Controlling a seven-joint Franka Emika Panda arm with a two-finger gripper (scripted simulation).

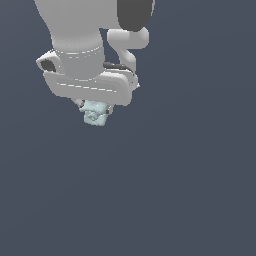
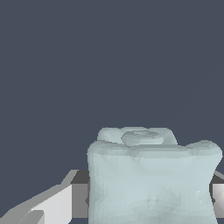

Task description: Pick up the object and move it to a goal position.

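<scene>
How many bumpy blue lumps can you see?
1. The lump sits between the fingers of the end effector, just under the white arm. Nothing else shows on the dark ground.

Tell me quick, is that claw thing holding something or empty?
Gripper: closed on the pale mint-blue lump, a finger against each side.

Setting: you are looking at a bare simulator render, no room.
Evidence: flat slate-blue backdrop; smooth, untextured white arm.
</scene>
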